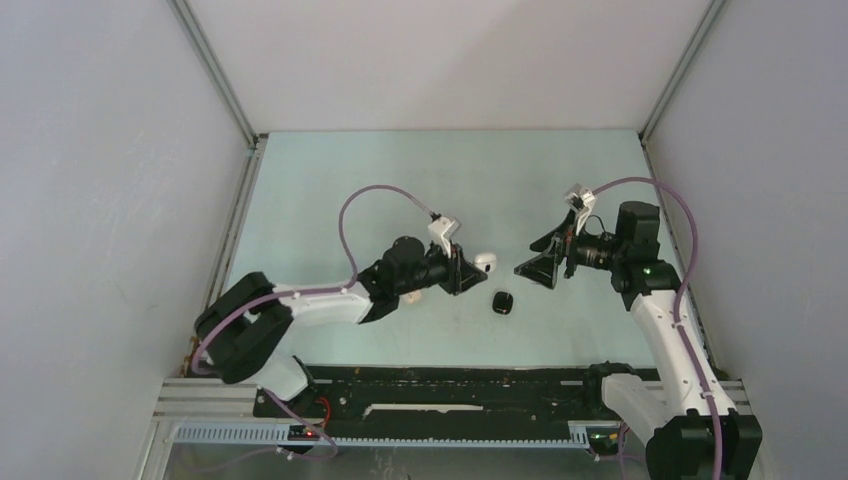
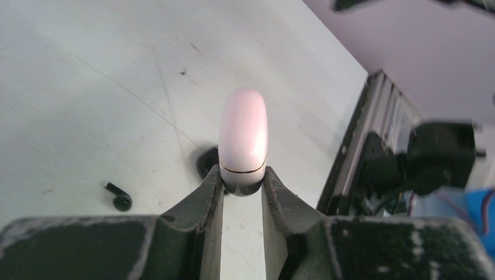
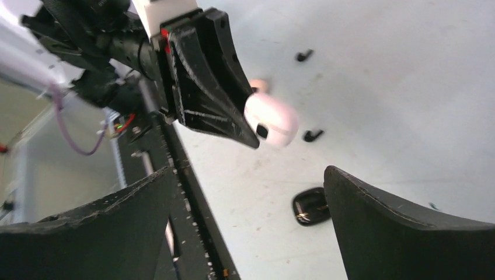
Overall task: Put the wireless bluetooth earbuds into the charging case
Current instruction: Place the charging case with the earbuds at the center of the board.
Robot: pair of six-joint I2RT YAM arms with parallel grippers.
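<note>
The left jaws pinched a white charging case [image 2: 243, 134] by its near end, one tip on each side, so most of the rounded shell stood out past the tips. A thin seam ran round it just beyond them, and nothing of its inside could be seen. The right jaws were spread wide with nothing between them, facing the left jaws across a gap. Their own wrist view caught only their two inner faces, cut off at the bottom edge. That view showed the left jaws from outside, a small dark mark on the held case, and a pale rounded shape [image 3: 260, 85] peeking from behind the left jaws' tip, too hidden to name. A black case [image 3: 309, 205] lay on the table [image 1: 400, 180] under the gap between the two sets of jaws, partly covered in the right wrist view by one right jaw. In the left wrist view it was only a dark sliver beside the white shell. The black earbuds [image 3: 313, 135] lay loose on the table. The right wrist view showed one just beside the held case and another earbud [image 3: 303, 55] farther beyond the left jaws. The left wrist view showed a single earbud [image 2: 119, 199] off to the left of its jaws. From above, the earbuds were too small to make out.
</note>
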